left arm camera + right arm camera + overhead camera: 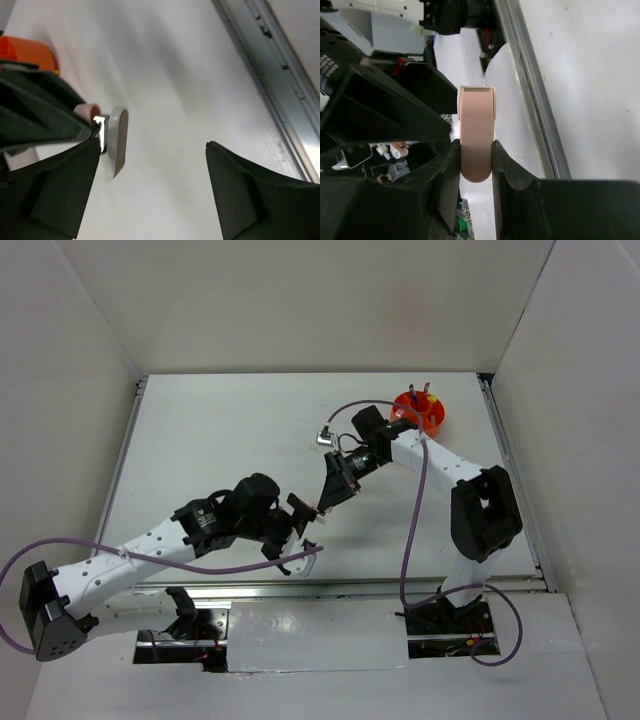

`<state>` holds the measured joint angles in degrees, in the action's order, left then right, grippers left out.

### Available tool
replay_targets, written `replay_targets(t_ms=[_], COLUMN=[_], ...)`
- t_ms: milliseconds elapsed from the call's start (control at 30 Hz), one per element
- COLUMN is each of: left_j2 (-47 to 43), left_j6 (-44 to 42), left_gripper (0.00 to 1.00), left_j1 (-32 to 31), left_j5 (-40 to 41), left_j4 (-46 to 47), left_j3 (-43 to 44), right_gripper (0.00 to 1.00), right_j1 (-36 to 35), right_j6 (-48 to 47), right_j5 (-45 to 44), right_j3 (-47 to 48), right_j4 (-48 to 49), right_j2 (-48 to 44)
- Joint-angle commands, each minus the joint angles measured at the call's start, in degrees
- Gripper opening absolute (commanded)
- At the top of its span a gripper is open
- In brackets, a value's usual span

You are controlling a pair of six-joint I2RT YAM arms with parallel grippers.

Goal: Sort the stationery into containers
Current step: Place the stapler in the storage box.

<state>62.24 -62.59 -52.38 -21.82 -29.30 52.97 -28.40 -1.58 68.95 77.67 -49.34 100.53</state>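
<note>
Pink-and-white stapler (477, 135) tight in my right gripper (476, 161), plain only in the right wrist view, well apart from orange tub (439, 420); left gripper (152, 147) agape.

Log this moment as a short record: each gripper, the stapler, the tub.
left gripper: open, nothing clamped between its fingers
right gripper: shut on the pink-and-white stapler
stapler position: over the middle of the table, close to the left gripper's open fingers, held only by the right gripper
orange tub: far right part of the table; a few items stand in it, too small to name
</note>
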Motion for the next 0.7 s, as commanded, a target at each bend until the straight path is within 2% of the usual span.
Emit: replay_targets(t_ms=[0,233,333,400,500,600,667], left_j2=[-3.3,-10.2,-10.9,-10.6,-8.4,-4.8,-2.3], left_j6=[1.9,12.8,18.2,22.5,29.3,35.5,39.8], left_gripper=[0.99,0.99,0.99,0.99,0.99,0.99,0.99], left_j1=[0.2,0.9,3.2,6.3,11.8,18.2,22.6], left_j5=[2.1,4.9,6.4,5.9,4.7,-2.0,-5.9], left_j4=[6.1,8.3,7.4,6.5,5.2,2.9,2.8], left_j3=[0.6,1.7,2.9,3.5,5.1,7.3,8.7], right_gripper=[0.00,0.00,0.00,0.00,0.00,0.00,0.00], right_j1=[2.6,14.1,20.0,22.4,25.6,26.1,26.4], right_j6=[-5.3,-17.0,-20.7,-25.4,-34.3,-46.1,-53.3], right_j5=[-1.4,-7.7,-16.9,-26.4,-39.6,-50.3,-54.9], right_j3=[3.1,7.5,12.1,16.6,17.4,11.2,7.3], right_j4=[-6.6,-18.1,-18.0,-17.0,-10.4,2.3,6.4], right_j2=[-1.7,-2.1,-2.8,-3.4,-6.5,-10.0,-10.9])
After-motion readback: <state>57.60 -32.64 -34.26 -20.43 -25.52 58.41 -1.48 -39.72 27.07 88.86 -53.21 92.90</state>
